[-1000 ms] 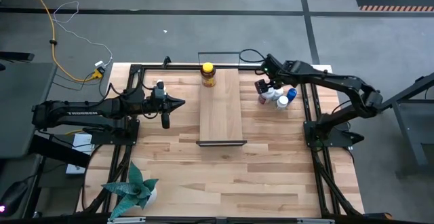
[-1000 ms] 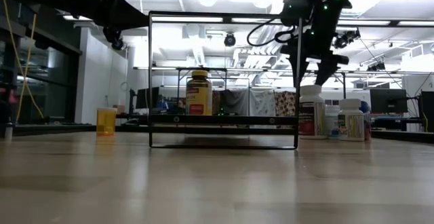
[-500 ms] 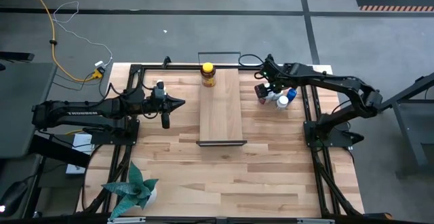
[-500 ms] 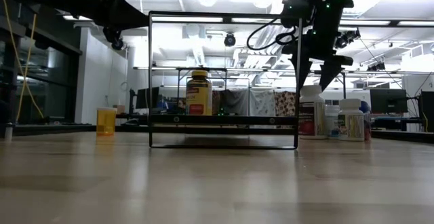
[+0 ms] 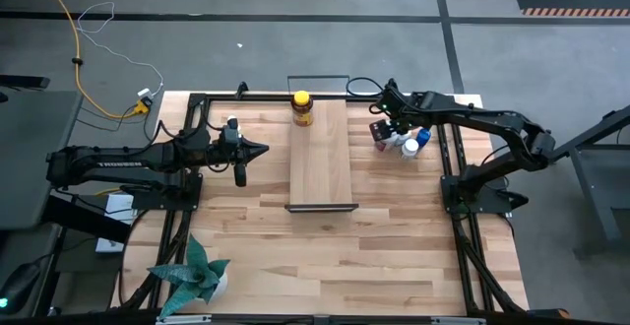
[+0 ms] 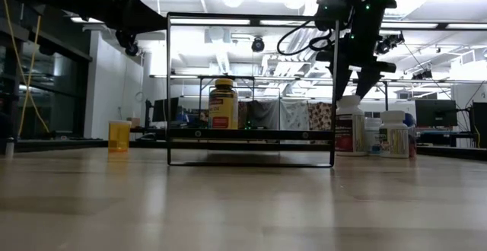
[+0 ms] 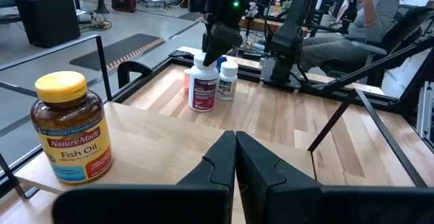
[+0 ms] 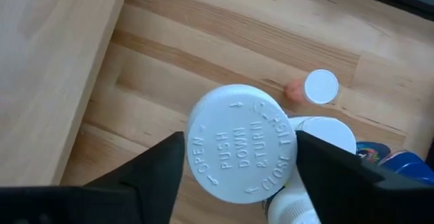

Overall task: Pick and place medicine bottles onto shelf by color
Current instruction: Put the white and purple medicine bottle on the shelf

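An amber bottle with a yellow cap (image 5: 302, 107) (image 7: 68, 129) stands upright on the far end of the shelf (image 5: 322, 158). A cluster of white bottles (image 5: 399, 143) stands on the table right of the shelf, with a blue-capped one (image 5: 423, 136) and a tiny orange one (image 8: 317, 88) among them. My right gripper (image 8: 241, 149) (image 6: 354, 91) hangs open over the tallest white bottle (image 6: 350, 125), fingers pointing down on either side of its cap (image 8: 241, 142). Whether they touch the cap cannot be told. My left gripper (image 7: 235, 146) (image 5: 258, 150) waits shut, left of the shelf, above the table.
Another small orange bottle (image 6: 119, 135) stands on the table's left part. The shelf's thin black frame (image 6: 249, 90) rises at its short ends. A potted plant (image 5: 197, 276) sits at the near left corner. People sit beyond the table in the left wrist view.
My right gripper has shifted slightly toward the shelf and sunk toward the tall white bottle's cap. The bottles stand where they were.
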